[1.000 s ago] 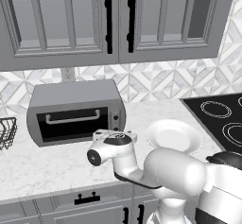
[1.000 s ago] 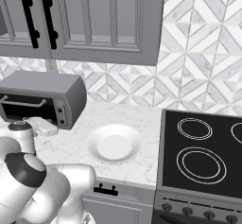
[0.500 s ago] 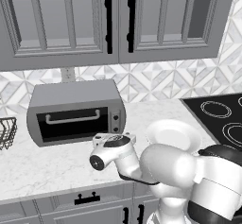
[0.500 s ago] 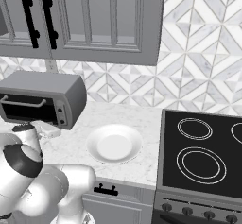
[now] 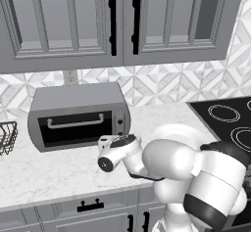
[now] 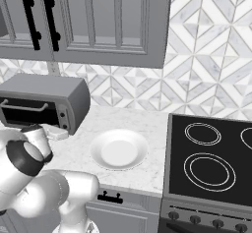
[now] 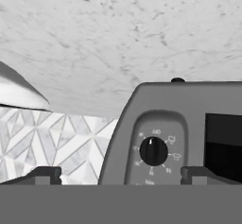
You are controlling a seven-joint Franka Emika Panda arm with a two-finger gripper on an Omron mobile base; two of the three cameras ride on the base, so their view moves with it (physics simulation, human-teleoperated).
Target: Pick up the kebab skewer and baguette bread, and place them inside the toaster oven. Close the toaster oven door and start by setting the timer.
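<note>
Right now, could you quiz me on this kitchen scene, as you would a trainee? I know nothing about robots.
1. True or false: the toaster oven door is shut.
2. What lies on the counter between the toaster oven and the stove? A) a pan B) a white plate C) a kettle
3. Fill in: in the hand view, the gripper faces a dark round ____ on the oven's panel.

Key: 1 true; 2 B; 3 knob.
</note>
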